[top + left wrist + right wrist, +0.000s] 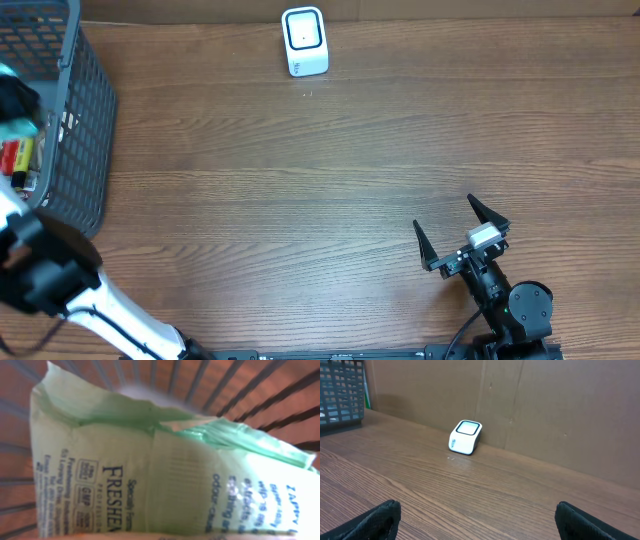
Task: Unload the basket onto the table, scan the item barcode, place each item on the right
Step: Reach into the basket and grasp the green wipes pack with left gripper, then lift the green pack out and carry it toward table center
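Note:
A pale green packet (150,460) with blue print fills the left wrist view, held over the dark grey wire basket (85,120); no barcode shows on it. My left gripper (12,98) is up over the basket at the far left, holding the packet, a teal bit of which (20,127) shows beside it. Its fingers are hidden. The white scanner (304,41) stands at the table's back edge, also in the right wrist view (465,437). My right gripper (462,236) rests open and empty near the front right, facing the scanner.
The basket holds a red and yellow item (18,157). A brown cardboard wall (545,415) rises behind the scanner. Bare wooden tabletop (300,200) lies between basket, scanner and right arm.

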Robot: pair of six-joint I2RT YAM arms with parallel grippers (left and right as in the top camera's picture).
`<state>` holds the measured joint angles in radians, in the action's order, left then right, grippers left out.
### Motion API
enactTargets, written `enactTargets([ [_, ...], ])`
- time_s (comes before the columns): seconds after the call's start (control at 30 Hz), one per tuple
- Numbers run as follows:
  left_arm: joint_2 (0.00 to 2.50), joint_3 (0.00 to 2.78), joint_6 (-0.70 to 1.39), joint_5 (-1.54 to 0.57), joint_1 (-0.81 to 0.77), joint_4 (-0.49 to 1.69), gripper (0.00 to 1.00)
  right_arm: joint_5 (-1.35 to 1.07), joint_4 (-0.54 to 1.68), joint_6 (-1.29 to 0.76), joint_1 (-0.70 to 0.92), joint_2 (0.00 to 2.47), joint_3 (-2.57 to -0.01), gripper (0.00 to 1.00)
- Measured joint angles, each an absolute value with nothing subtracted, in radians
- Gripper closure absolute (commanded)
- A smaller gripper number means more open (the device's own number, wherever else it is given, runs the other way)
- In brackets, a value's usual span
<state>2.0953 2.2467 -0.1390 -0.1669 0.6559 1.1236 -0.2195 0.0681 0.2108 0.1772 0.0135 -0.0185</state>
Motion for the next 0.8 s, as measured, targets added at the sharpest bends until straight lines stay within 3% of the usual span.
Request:
enactTargets([
  [0.47,1.656,2.281,0.151,-0.289,0.648,1.178,0.53,-0.220,0.068,0.211,0.177,0.014,-0.019,0.00],
  [0.7,1.580,2.281,0.212,-0.331,0.499,1.300,0.51,-0.220,0.068,0.211,0.177,0.014,-0.019,0.00],
  [0.8,1.566,2.281,0.215,-0.330,0.400,1.365,0.55,-0.220,0.068,0.211,0.177,0.014,-0.019,0.00],
])
